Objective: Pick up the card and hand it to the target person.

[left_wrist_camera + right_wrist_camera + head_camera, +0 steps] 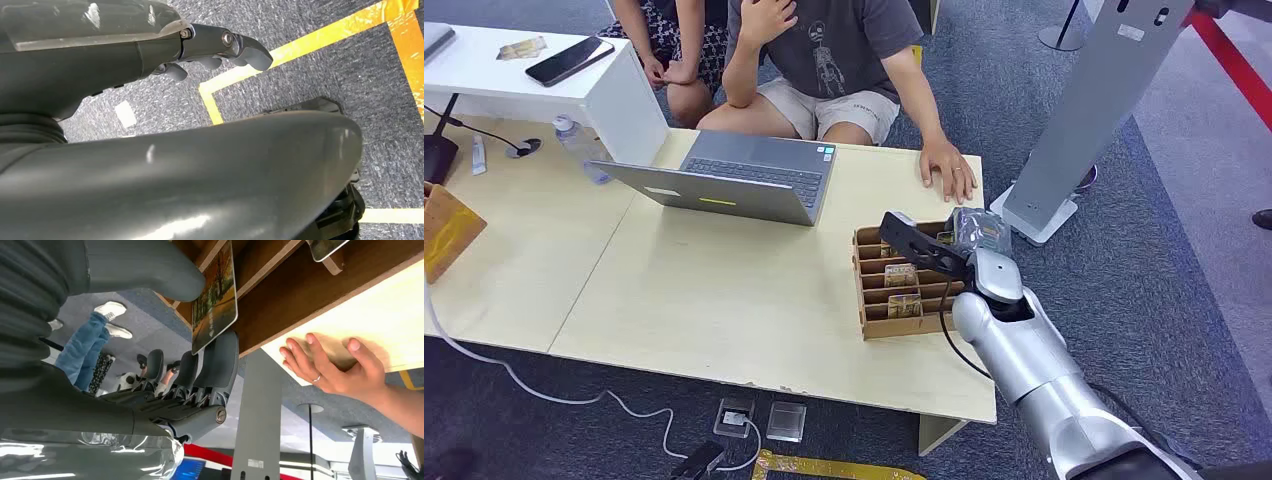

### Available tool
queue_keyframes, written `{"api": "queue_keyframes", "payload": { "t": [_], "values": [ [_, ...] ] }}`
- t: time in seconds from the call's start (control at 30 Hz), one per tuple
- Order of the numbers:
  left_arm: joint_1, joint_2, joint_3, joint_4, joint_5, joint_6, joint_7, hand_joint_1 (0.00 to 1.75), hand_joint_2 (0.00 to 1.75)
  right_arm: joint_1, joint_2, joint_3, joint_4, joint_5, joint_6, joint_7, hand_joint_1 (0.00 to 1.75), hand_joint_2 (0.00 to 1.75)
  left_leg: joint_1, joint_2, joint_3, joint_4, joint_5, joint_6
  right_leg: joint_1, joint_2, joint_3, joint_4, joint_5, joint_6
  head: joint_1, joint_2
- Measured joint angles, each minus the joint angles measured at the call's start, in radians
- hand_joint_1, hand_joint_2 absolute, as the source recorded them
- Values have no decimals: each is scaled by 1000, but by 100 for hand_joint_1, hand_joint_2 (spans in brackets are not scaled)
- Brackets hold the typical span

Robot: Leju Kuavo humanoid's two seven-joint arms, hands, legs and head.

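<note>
- Silver right arm (1034, 370) rises from 5 o'clock in the head view to the wooden card rack (871, 300), which stands at the table's (724, 290) right end.
- Right hand (924, 245) sits over the rack's far side; in the right wrist view its thumb (150, 270) and fingers (220, 365) pinch a card (215, 300) printed with autumn trees, which stands in a rack slot.
- At 12 o'clock beyond the rack, a seated person's hand (948, 166) lies flat on the table.
- Laptop (744, 180) stands open at 11 o'clock.
- Left hand (215, 50) hangs over grey carpet with yellow tape (300, 45), fingers curled inward, holding nothing.
</note>
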Motion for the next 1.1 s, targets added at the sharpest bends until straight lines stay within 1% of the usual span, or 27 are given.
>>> {"api": "queue_keyframes", "payload": {
  "t": [0.2, 0.3, 0.33, 0.4, 0.47, 0.57, 0.63, 0.7, 0.87, 1.1],
  "values": [
    [0, 0, 0, 0, -2, 0, 2, 0, 0, 1, 0, -3, 17, -5, -2, -1, 89, 175, 0, 0, 0, 0, 0, 0, 0, 0, 0, 0, 0, 0, 0, 0],
    [0, 0, 0, 0, -2, 0, 3, 0, 0, 2, 0, -3, 26, -5, -2, -2, 97, 175, 0, 0, 0, 0, 0, 0, 0, 0, 0, 0, 0, 0, 0, 0],
    [0, 0, 0, 0, -2, 0, 2, 0, 0, 2, 0, -4, 28, -5, -2, -3, 103, 175, 0, 0, 0, 0, 0, 0, 0, 0, 0, 0, 0, 0, 0, 0],
    [0, 0, 0, 0, -2, 0, 2, 0, 0, 3, 0, -4, 31, -5, -2, -5, 120, 175, 0, 0, 0, 0, 0, 0, 0, 0, 0, 0, 0, 0, 0, 0],
    [0, 0, 0, 0, -2, 0, 1, 0, 0, 3, 0, -5, 33, -5, -3, -7, 140, 175, 0, 0, 0, 0, 0, 0, 0, 0, 0, 0, 0, 0, 0, 0],
    [0, 0, 0, 0, -2, 0, 1, 0, 0, 3, -1, -5, 35, -5, -7, -9, 158, 175, 0, 0, 0, 0, 0, 0, 0, 0, 0, 0, 0, 0, 0, 0],
    [0, 0, 0, 0, -3, 0, 1, 0, 0, 3, -1, -5, 36, -4, -9, -10, 163, 175, 0, 0, 0, 0, 0, 0, 0, 0, 0, 0, 0, 0, 0, 0],
    [0, 0, 0, 0, -4, 0, 1, 0, 0, 3, -1, -5, 38, -4, -12, -10, 163, 175, 0, 0, 0, 0, 0, 0, 0, 0, 0, 0, 0, 0, 0, 0],
    [0, 0, 0, 0, -8, 1, 1, 0, 0, 3, -2, -6, 41, -4, -16, -10, 155, 175, 0, 0, 1, 0, 0, 0, 0, 0, 0, 0, 0, 0, 0, 0],
    [0, 0, 0, 0, -6, 21, -3, 0, 0, 4, -3, -6, 45, -6, -29, -21, 155, 175, 0, 0, 1, 0, 0, 0, 0, 0, 1, 0, 0, 0, 0, 0]
  ]
}}
